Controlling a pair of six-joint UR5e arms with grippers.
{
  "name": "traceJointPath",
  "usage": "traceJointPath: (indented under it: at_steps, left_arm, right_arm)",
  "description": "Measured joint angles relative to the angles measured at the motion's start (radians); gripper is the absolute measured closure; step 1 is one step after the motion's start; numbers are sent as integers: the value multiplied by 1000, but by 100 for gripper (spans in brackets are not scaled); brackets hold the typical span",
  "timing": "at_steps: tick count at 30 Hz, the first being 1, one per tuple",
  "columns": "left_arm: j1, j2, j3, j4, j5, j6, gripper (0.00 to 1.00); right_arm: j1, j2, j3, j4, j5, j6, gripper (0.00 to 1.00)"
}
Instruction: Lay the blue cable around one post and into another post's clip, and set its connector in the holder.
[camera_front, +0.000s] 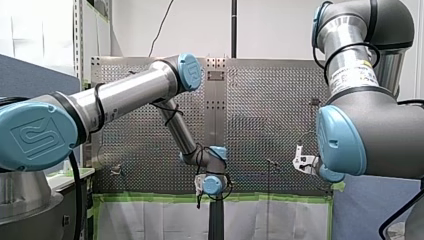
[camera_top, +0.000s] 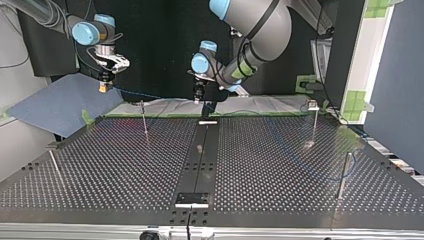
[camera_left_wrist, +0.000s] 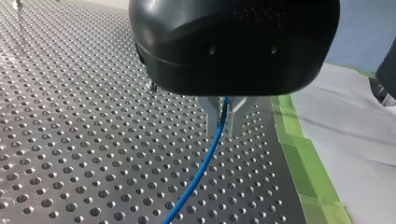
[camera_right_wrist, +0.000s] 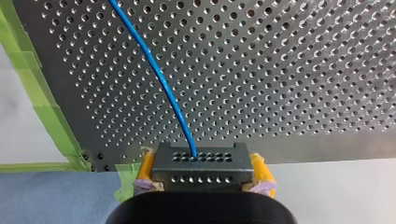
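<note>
In the top view the perforated table (camera_top: 125, 165) filled the lower frame, with a black strip (camera_top: 201, 160) along its middle. A post (camera_top: 342, 176) stood at the lower right and a second post (camera_top: 144, 122) further back, left of centre. Above the table my left gripper (camera_left_wrist: 225, 128) pinched the blue cable (camera_left_wrist: 201, 161) between narrow metal fingers. Beyond the far edge lay a white sheet (camera_top: 170, 106) and a blue mat (camera_top: 55, 105). There, at the upper left, my right gripper (camera_right_wrist: 203, 173) clamped the connector (camera_right_wrist: 201, 161) between yellow pads.
</note>
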Motion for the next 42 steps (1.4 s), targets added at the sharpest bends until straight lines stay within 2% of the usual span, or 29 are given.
traceJointPath:
  at_steps: [2, 3, 6, 7, 22, 25, 26, 28, 31, 33, 34, 42]
  left_arm:
    - [0, 0, 1, -1, 1, 1, 84]
    - [0, 0, 2, -1, 1, 2, 78]
    - [0, 0, 5, -2, 7, 6, 76]
    - [1, 0, 6, -3, 10, 7, 72]
    - [5, 0, 16, -13, 20, 37, 72]
    - [5, 0, 18, -10, 20, 53, 81]
    - [5, 0, 19, -9, 20, 58, 81]
    - [5, 0, 22, -9, 21, 68, 90]
    - [5, 0, 24, -10, 23, 85, 96]
    - [5, 0, 25, -10, 24, 92, 96]
    - [5, 0, 25, -10, 24, 95, 99]
    - [4, 0, 25, -6, 23, 103, 99]
  right_arm:
    - [0, 0, 0, 0, 0, -1, 100]
    - [0, 0, 0, 0, 1, -1, 100]
    - [0, 0, 0, 0, 2, -2, 100]
    - [0, 0, 0, 0, 2, -2, 100]
    - [0, 0, 0, 0, 2, -2, 100]
    - [0, 0, 0, 1, 2, -2, 100]
    - [0, 0, 0, 1, 2, -2, 100]
    - [0, 0, 0, 1, 2, -2, 100]
    - [0, 0, 0, 2, 2, -2, 100]
    - [0, -1, 0, 2, 2, -2, 100]
    - [0, -1, 0, 2, 2, -2, 100]
    - [0, -1, 0, 3, 2, -2, 100]
